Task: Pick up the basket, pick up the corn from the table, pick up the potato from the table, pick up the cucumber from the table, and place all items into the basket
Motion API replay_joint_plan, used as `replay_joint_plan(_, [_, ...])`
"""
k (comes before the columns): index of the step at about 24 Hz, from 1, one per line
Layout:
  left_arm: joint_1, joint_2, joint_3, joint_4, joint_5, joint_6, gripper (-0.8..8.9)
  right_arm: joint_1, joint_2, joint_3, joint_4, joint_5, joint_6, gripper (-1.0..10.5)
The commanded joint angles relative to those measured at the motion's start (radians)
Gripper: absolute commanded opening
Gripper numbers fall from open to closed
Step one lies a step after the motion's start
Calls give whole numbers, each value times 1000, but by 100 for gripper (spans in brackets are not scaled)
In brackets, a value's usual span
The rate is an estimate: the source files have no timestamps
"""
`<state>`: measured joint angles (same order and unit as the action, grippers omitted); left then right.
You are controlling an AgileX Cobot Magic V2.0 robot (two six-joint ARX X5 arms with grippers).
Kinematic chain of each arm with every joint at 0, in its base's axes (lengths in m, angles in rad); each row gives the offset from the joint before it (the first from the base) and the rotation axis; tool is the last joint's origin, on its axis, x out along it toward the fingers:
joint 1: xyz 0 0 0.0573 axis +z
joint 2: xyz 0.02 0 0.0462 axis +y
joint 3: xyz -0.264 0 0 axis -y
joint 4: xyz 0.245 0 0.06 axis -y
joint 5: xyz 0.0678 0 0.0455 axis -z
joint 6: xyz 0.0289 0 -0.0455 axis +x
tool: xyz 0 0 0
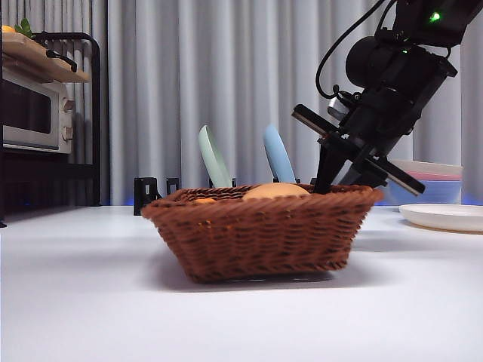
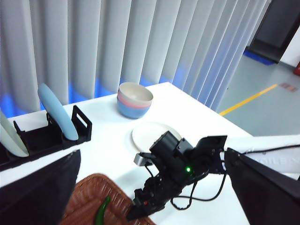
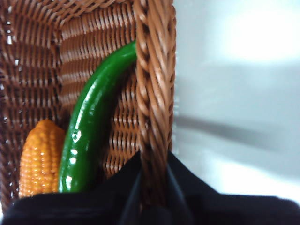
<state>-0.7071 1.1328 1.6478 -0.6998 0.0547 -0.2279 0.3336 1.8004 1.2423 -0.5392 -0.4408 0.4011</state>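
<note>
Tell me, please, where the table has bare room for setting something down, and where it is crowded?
The table is bare in front of the basket and beside it toward the toaster oven. The basket's other side is crowded: the right hand grips its rim, with the white plate and stacked bowls beyond. Inside, the cucumber, corn and potato fill the basket.

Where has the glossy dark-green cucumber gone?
The glossy dark-green cucumber lies inside the brown woven wicker basket, between its wall and the bumpy orange corn cob.

The basket [image 1: 260, 234] wall hides most of the potato [image 1: 275, 191]; the corn [image 3: 40, 159] is cut off by the end effector.
</note>
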Motion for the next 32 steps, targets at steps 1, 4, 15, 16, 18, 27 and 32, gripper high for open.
replay_joint_plan(1, [0, 3, -3, -24, -3, 29, 596, 0, -6, 4, -34, 32, 10, 372])
replay_joint_plan(4, [0, 8, -3, -40, -32, 63, 595, -22, -43, 4, -64, 30, -11, 485])
replay_joint_plan(15, [183, -5, -190, -6, -389, 355, -8, -60, -546, 3, -68, 367, -409, -16])
replay_joint_plan(16, [206, -28, -244, 43, -384, 364, -8, -56, -578, 0, -51, 378, -415, -16])
replay_joint_plan(18, [243, -87, -361, 142, -363, 368, -8, -51, -640, -20, 2, 396, -420, -16])
replay_joint_plan(27, [303, -415, -814, 419, -299, 367, -8, -43, -977, -331, 248, 449, -448, -16])
replay_joint_plan(32, [303, -566, -974, 443, -254, 361, -8, -43, -1178, -541, 287, 478, -455, -16])
